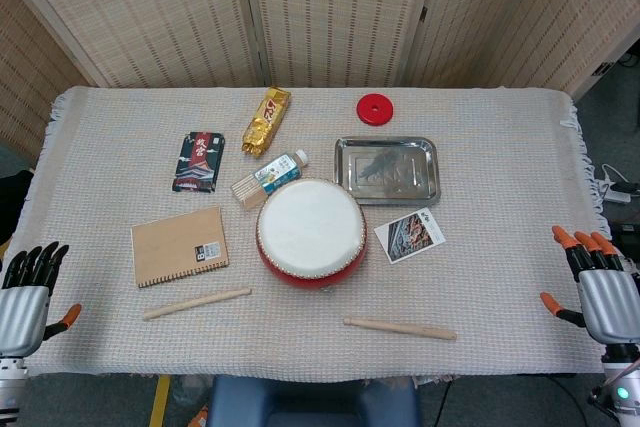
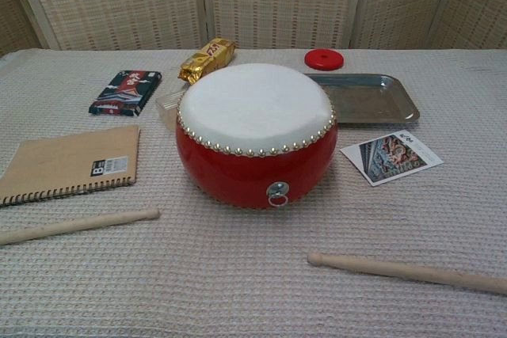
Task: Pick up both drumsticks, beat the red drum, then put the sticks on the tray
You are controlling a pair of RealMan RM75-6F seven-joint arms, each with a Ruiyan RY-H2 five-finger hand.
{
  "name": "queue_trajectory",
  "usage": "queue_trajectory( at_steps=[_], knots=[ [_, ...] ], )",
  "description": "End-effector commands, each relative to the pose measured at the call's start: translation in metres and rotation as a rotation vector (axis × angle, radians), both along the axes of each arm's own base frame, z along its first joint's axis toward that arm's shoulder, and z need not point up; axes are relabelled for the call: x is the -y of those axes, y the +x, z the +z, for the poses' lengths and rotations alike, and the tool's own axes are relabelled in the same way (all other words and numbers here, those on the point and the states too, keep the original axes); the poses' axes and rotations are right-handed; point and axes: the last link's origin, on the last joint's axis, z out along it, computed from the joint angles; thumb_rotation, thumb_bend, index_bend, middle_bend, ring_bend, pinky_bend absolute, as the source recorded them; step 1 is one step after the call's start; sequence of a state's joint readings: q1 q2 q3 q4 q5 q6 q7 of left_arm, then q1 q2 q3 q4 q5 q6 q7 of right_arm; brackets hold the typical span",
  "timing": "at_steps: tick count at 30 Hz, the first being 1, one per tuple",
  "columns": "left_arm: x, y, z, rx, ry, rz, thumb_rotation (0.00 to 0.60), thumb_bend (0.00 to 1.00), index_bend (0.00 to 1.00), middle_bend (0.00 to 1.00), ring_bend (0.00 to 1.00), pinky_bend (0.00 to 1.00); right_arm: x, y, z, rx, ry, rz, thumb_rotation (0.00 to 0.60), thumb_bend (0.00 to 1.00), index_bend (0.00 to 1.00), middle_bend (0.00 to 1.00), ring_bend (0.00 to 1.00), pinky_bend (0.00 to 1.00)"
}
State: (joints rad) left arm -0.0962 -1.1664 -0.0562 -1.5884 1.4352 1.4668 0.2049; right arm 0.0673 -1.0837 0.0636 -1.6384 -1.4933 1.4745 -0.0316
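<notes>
The red drum (image 1: 310, 232) with a white skin stands at the table's middle; the chest view shows the drum (image 2: 255, 136) close up. One wooden drumstick (image 1: 197, 303) lies in front of it to the left, the other drumstick (image 1: 400, 328) in front to the right; in the chest view they are the left drumstick (image 2: 75, 225) and the right drumstick (image 2: 408, 273). A metal tray (image 1: 387, 170) sits behind the drum to the right, empty. My left hand (image 1: 28, 292) and right hand (image 1: 600, 287) hover at the table's near corners, fingers apart, holding nothing.
A brown notebook (image 1: 179, 245) lies left of the drum. Behind it are a dark packet (image 1: 199, 161), a gold snack bag (image 1: 266, 120), a small bottle (image 1: 279, 171) and a red disc (image 1: 374, 108). A picture card (image 1: 410, 234) lies right of the drum.
</notes>
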Motion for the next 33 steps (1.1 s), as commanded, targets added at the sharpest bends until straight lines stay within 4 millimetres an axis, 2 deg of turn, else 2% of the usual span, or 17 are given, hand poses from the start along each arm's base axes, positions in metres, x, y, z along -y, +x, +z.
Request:
queue_trajectory(
  at_steps=[1, 13, 20, 26, 33],
  knots=[
    [-0.001, 0.0, 0.0, -0.001, 0.004, -0.002, 0.6, 0.27, 0.01, 0.04, 0.0, 0.05, 0.001, 0.0, 0.0, -0.005, 0.002, -0.001, 0.6, 0.12, 0.08, 0.18, 0.03, 0.11],
    [0.0, 0.002, 0.003, 0.001, 0.029, -0.029, 0.6, 0.27, 0.06, 0.11, 0.07, 0.06, -0.001, 0.002, 0.007, -0.009, -0.025, 0.025, 0.6, 0.12, 0.08, 0.18, 0.03, 0.11],
    [-0.012, 0.019, -0.008, 0.048, -0.027, -0.093, 0.6, 0.28, 0.14, 0.19, 0.15, 0.06, -0.001, 0.004, 0.014, -0.023, -0.049, 0.041, 0.6, 0.12, 0.08, 0.18, 0.03, 0.11],
    [-0.034, 0.038, -0.033, 0.131, -0.125, -0.137, 0.6, 0.33, 0.23, 0.23, 0.16, 0.06, 0.004, 0.005, 0.017, -0.033, -0.057, 0.04, 0.6, 0.12, 0.08, 0.18, 0.03, 0.11],
    [-0.053, 0.062, -0.079, 0.212, -0.258, -0.138, 0.6, 0.41, 0.38, 0.23, 0.17, 0.08, 0.01, 0.008, 0.016, -0.029, -0.044, 0.047, 0.6, 0.12, 0.08, 0.18, 0.03, 0.11]
  ],
)
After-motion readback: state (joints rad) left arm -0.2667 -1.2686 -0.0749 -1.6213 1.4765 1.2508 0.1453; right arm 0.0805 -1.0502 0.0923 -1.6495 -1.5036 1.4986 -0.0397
